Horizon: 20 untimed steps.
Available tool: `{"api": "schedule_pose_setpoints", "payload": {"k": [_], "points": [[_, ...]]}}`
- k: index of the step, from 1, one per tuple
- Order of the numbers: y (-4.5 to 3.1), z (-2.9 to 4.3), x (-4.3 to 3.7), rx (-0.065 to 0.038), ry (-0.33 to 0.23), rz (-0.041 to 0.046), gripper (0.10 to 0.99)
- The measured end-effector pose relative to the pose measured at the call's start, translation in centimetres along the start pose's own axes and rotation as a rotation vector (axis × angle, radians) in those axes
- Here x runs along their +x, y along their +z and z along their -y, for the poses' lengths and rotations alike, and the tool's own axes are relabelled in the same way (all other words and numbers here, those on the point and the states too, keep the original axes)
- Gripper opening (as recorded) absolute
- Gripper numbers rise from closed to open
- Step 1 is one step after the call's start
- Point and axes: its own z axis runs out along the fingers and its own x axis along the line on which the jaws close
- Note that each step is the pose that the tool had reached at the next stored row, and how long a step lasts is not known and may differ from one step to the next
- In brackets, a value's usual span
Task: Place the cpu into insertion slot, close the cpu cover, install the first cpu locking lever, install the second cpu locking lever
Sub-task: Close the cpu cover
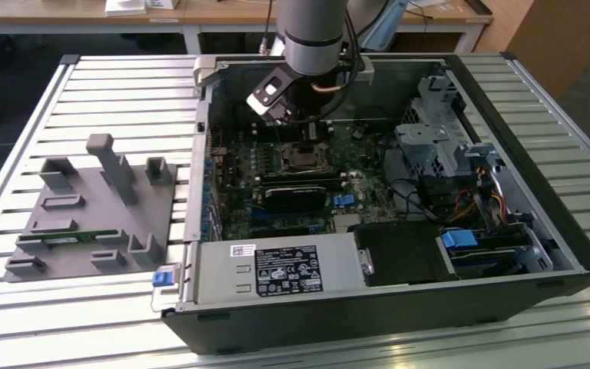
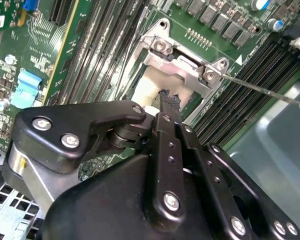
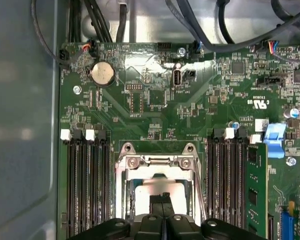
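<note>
My gripper [image 1: 295,131] hangs inside the open computer case, right above the insertion slot [image 1: 300,157]. In both wrist views its black fingertips [image 3: 162,201] [image 2: 169,98] are pressed together, shut, with nothing visible between them, over the middle of the socket. The cpu [image 3: 157,186] lies in the slot, its pale top showing through the window of the silvery cpu cover [image 3: 156,162] [image 2: 182,65], which lies over it. A thin wire locking lever [image 2: 262,91] sticks out free from one corner of the socket. Whether the fingertips touch the chip I cannot tell.
Long black memory slots [image 3: 85,185] flank the socket, with a green memory module [image 3: 255,190] in one. A black block [image 1: 295,198] and the power supply [image 1: 274,269] sit nearer the case front. A grey fixture [image 1: 101,207] stands on the slatted table at the exterior view's left.
</note>
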Motion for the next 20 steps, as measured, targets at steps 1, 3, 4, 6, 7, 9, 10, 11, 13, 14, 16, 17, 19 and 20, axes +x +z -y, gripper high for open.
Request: {"api": "schedule_pose_setpoints", "payload": {"k": [1, 3, 4, 6, 7, 9, 10, 11, 13, 14, 16, 17, 19, 20], "points": [[0.01, 0.1, 0.0, 0.0, 0.0, 0.0, 0.106], [0.03, 0.33, -0.01, 0.0, 0.0, 0.0, 0.106], [0.04, 0.44, -0.01, 0.0, 0.0, 0.0, 0.106], [0.06, 0.66, -0.01, 0.0, 0.0, -0.0001, 0.106], [0.07, 0.74, -0.01, 0.0, 0.0, 0.0, 0.106], [0.09, 0.88, -0.02, 0.0, 0.0, 0.0001, 0.106], [0.11, 0.96, -0.02, 0.0, 0.0, 0.0002, 0.106], [0.14, 1.06, -0.02, 0.0, 0.0, 0.0001, 0.106], [0.21, 1.25, -0.02, 0.0, 0.0, 0.0001, 0.106], [0.25, 1.32, -0.03, 0.0, 0.0, 0.0001, 0.106], [0.35, 1.44, -0.03, 0.0, 0.0, 0.0, 0.106], [0.41, 1.47, -0.03, 0.0, 0.0, -0.0001, 0.106], [0.53, 1.51, -0.03, 0.0, 0.0, 0.0, 0.106], [0.58, 1.53, -0.03, 0.0, 0.0, 0.0, 0.106]]}}
